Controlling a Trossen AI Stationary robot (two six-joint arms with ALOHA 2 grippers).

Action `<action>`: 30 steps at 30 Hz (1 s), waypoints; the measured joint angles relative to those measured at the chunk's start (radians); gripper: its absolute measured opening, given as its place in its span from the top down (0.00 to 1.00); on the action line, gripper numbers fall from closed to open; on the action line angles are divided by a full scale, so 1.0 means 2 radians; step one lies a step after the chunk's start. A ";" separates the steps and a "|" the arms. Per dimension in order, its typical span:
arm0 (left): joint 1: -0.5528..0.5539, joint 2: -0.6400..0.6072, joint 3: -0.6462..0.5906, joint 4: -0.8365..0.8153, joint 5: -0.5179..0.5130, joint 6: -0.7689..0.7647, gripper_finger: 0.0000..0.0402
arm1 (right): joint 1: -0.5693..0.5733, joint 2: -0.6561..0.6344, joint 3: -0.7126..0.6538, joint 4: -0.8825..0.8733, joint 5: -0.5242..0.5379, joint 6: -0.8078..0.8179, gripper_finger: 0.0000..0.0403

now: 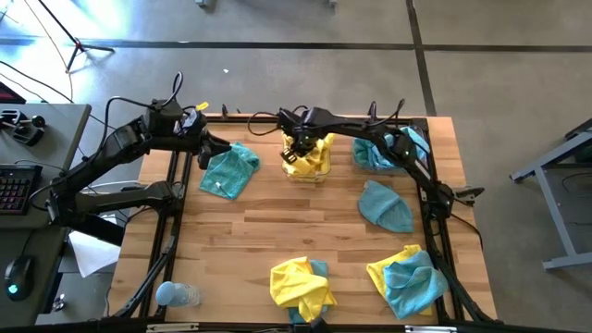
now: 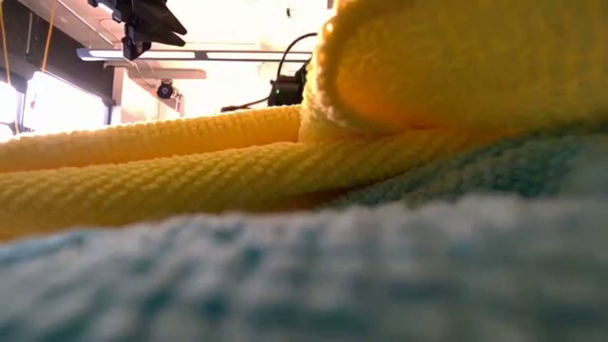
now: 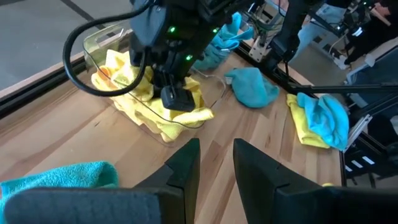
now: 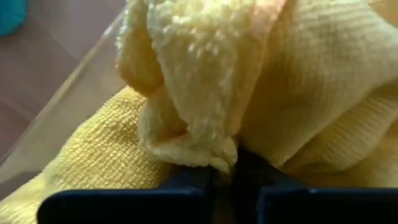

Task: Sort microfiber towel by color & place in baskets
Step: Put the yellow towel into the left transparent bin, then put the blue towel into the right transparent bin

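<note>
Two mixed yellow/teal heaps sit at the near tabotop edge: one [image 1: 301, 285] centre, one [image 1: 407, 277] right, both unsorted, with a pale blue bottle [image 1: 176, 295] near left. Mid-tabletop, a lone teal towel [image 1: 386, 206]. Further back, the right gripper [image 3: 177, 99] is down in the clear yellow basket [image 3: 99, 40]; its fingers look pinched on a fold of yellow towel [image 4: 205, 93], the rest bunched in the bin. I'd guess it's either tucking the cloth in or lifting a draped edge. Teal basket [image 1: 384, 148] at back right holds teal cloths. Left gripper [image 3: 214, 165] hovers back left, fingers narrowly apart, empty, just beside a loose teal towel [image 1: 229, 171], likely its next pick. Right arm spans the back row, so reaching the teal basket means crossing it.
</note>
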 joint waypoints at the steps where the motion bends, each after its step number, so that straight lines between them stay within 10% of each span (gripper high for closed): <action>1: 0.000 0.000 0.000 -0.001 0.000 -0.002 0.79 | 0.000 0.003 0.000 0.001 0.000 -0.003 0.93; 30: 0.000 0.005 0.000 -0.021 -0.048 0.004 0.79 | 0.014 -0.131 -0.001 -0.106 0.073 0.009 0.63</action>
